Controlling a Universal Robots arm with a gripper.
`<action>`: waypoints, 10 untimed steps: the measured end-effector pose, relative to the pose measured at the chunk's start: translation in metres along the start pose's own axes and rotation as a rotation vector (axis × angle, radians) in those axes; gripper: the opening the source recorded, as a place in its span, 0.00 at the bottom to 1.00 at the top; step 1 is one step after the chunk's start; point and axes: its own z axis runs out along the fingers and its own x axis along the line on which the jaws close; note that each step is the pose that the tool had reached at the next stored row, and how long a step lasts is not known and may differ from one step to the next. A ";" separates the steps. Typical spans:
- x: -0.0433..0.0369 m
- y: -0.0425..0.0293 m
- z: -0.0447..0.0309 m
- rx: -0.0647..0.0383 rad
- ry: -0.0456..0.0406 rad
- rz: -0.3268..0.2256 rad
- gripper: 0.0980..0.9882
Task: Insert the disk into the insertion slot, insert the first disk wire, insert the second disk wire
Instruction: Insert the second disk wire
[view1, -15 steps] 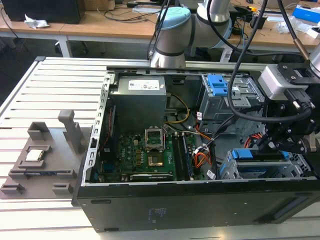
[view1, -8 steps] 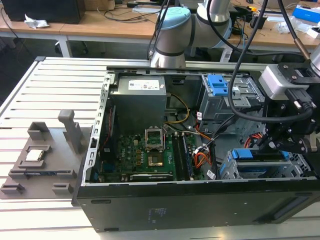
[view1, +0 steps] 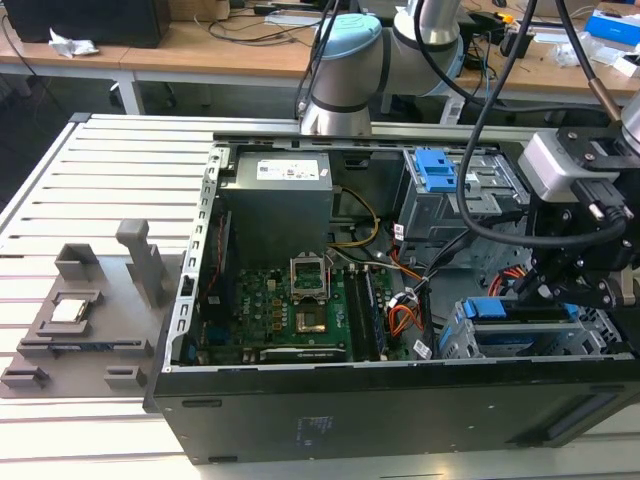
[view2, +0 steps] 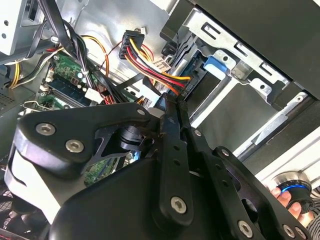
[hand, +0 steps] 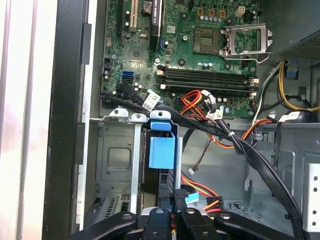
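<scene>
Exterior view. Open PC case (view1: 380, 420) lying on a slatted tabletop (view1: 100, 180). Inside: motherboard (view1: 290, 310) at centre, power supply (view1: 275, 200) at 12 o'clock of it, taller bay with blue latch (view1: 437, 172) toward 1 o'clock. Slot (view1: 530, 335) at the case's 4 o'clock corner, with the disk (view1: 520, 310) seated in it, blue frame showing on top. Orange and red wires (view1: 405, 315) lie between board and slot. Grey fixtures (view1: 90, 310) stand on the tabletop at 9 o'clock, right beside the case. Arm base (view1: 345, 70) rises behind the case; the arm reaches down at 3 o'clock, its end effector (view1: 570, 290) just above the disk's far end. Desks with clutter behind.

Second wrist view. End effector (view2: 170, 107) fingers pressed together, pinching a black connector (view2: 179, 95) fed by red, yellow and orange wires, right at the disk's end. Blue frame tab (view2: 218, 64) sits inside the slot's metal rails. A person's fingers (view2: 287, 200) show at 4 o'clock.

First wrist view. Disk's blue frame (hand: 162, 147) in the slot (hand: 117, 160), below the motherboard (hand: 185, 50). Black cables (hand: 210, 127) cross just beside it. End effector (hand: 175, 217) at 6 o'clock.
</scene>
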 end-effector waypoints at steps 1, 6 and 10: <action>0.0001 0.0000 0.0003 0.000 -0.0001 0.000 0.05; 0.0008 -0.0001 0.0011 0.000 -0.0006 0.000 0.05; 0.0020 -0.0001 0.0022 0.000 -0.0011 0.000 0.05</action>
